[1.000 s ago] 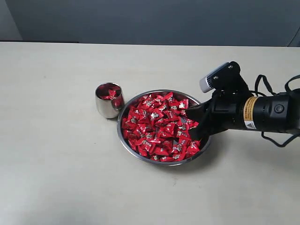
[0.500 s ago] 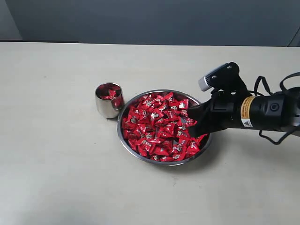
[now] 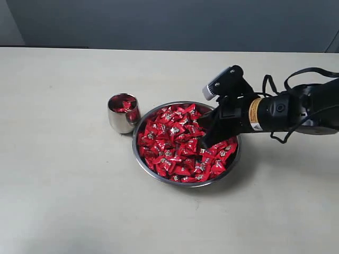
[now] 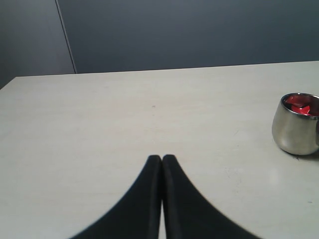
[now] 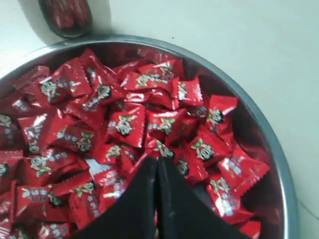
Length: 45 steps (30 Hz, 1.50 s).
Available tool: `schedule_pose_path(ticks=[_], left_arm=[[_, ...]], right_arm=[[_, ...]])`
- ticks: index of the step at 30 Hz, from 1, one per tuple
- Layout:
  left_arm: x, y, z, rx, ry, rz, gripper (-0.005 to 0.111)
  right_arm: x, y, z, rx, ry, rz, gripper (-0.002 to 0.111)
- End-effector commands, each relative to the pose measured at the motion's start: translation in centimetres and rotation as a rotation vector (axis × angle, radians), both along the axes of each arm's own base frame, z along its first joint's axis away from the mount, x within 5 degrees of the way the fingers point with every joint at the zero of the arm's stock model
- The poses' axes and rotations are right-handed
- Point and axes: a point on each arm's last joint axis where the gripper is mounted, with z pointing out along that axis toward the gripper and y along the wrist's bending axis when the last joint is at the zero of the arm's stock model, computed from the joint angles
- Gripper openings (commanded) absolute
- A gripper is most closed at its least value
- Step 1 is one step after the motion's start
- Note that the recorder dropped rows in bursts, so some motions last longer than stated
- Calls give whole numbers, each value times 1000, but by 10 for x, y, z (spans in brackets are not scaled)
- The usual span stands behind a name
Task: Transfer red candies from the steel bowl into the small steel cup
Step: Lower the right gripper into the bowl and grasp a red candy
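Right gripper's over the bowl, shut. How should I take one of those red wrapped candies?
Probably from straight above: the shiny red wrapped candies lie flat, heaped in the wide steel bowl. Open the right gripper and pinch a top one across its padded middle.

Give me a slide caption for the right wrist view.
Right gripper, fingers shut, aimed at red candies heaped in the steel bowl.

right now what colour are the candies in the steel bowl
Shiny red candies; right wrist view.
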Motion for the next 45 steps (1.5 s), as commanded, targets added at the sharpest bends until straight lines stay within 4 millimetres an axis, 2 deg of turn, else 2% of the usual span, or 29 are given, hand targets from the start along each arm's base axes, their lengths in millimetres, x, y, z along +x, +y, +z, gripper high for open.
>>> schedule_pose_path(ticks=[1, 6, 12, 14, 19, 30, 39, 45], left_arm=[[0, 0, -1, -4, -3, 1, 0], [0, 0, -1, -4, -3, 1, 0], [0, 0, -1, -4, -3, 1, 0], [0, 0, -1, -4, -3, 1, 0], [0, 0, -1, -4, -3, 1, 0], [0, 0, -1, -4, -3, 1, 0], [0, 0, -1, -4, -3, 1, 0], [0, 0, -1, -4, -3, 1, 0]], right_arm=[[-2, 16, 4, -69, -40, 35, -1], [-2, 20, -4, -133, -32, 26, 1], [-1, 19, -4, -128, -20, -8, 41], [1, 20, -2, -114, -16, -29, 46], [7, 24, 0, -75, 8, -74, 40], [21, 35, -12, -59, 48, -110, 40], [18, 39, -18, -102, 60, -115, 39], [19, 36, -31, -148, 84, -131, 39]])
